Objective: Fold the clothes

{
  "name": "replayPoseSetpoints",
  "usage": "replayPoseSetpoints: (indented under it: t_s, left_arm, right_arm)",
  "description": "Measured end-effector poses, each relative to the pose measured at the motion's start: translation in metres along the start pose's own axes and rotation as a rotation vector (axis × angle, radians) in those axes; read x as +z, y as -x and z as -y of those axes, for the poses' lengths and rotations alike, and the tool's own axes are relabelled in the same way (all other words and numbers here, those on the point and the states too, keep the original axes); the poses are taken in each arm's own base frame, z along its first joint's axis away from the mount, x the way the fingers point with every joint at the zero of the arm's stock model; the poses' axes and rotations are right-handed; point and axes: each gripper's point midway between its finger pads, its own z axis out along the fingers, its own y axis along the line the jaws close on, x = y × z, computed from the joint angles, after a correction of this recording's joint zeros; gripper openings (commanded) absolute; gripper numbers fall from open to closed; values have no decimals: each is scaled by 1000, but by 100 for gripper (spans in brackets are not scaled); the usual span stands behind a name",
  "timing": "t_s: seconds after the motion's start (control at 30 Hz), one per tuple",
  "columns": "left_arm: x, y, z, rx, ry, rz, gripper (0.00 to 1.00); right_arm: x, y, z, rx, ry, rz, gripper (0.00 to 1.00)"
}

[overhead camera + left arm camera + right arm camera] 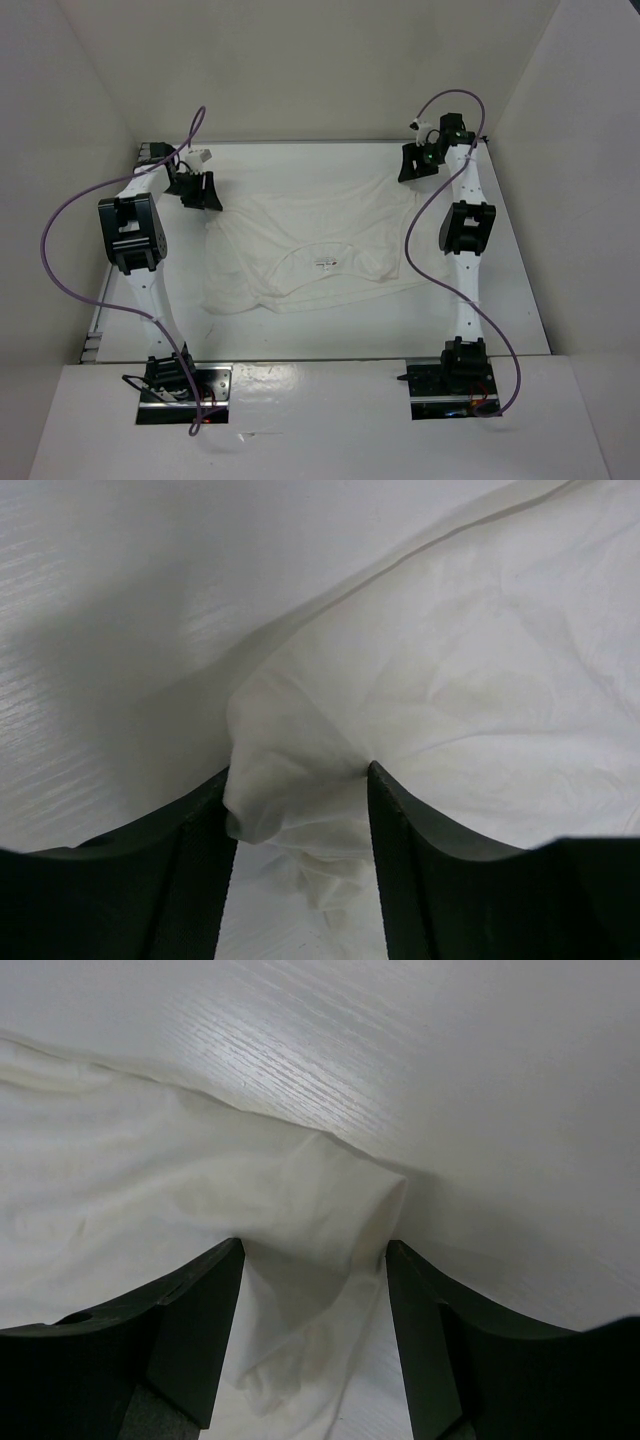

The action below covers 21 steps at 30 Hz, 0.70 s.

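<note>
The clothes, one wrinkled white T-shirt, lie spread across the middle of the white table, with a tiny dark neck label toward the near side. My left gripper sits low at the shirt's far-left corner. In the left wrist view a bunched fold of the clothes sits between the parted jaws of that gripper. My right gripper is at the far-right corner. There a hem corner of the clothes lies in the gap of the gripper, which is open.
White enclosure walls close in the table at the back and both sides. Purple cables loop off both arms. The two arm bases stand at the near edge. A metal rail runs along the table's left edge.
</note>
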Motion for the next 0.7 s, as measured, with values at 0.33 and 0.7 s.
replayPoseSetpoints:
  t_s: [0.33, 0.7]
  left_arm:
    - [-1, -6, 2, -15, -6, -23, 53]
    - [-1, -8, 1, -19, -2, -31, 47]
  right_arm:
    - [5, 4, -1, -13, 6, 15, 67]
    - [15, 10, -5, -36, 20, 41, 36]
